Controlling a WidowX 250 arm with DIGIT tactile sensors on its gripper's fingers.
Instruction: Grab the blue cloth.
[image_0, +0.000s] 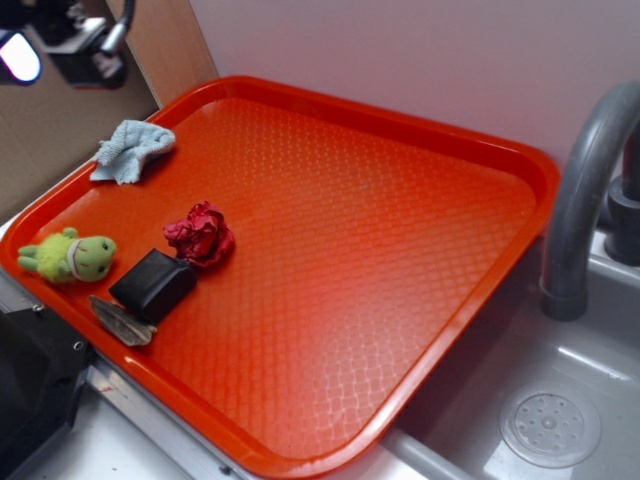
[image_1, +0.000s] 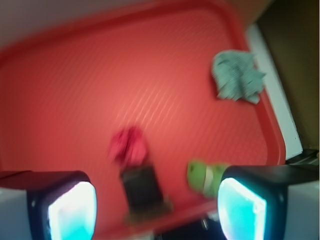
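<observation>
a: start with what's nearest in the wrist view?

b: the end effector (image_1: 157, 205), fingers spread wide, nothing between them. it hangs high, so most of the tray fits in frame (blurred, mind you).

a: and just below it?

b: a cluster along the tray's near edge: the black block (image_0: 153, 284) lying partly on a grey scrap (image_0: 122, 320), the green plush toy (image_0: 70, 256) beside it near the rim, and the dark red fabric wad (image_0: 200, 234) touching the block's far side. none of them is the target.

a: where's the blue cloth?

b: the blue cloth (image_0: 132, 150) lies crumpled at the tray's right edge in the wrist view, close to the corner and partly over the rim, well apart from the cluster. in the exterior view the end effector's body (image_0: 85, 45) hangs off beyond that corner, not over the cloth.

a: why open already?

b: i'd judge it's readied for the approach: wide jaws suit a soft, wrinkly rag. the raised rim so close could catch a finger, so coming down over the cloth's inner side looks safer.
</observation>
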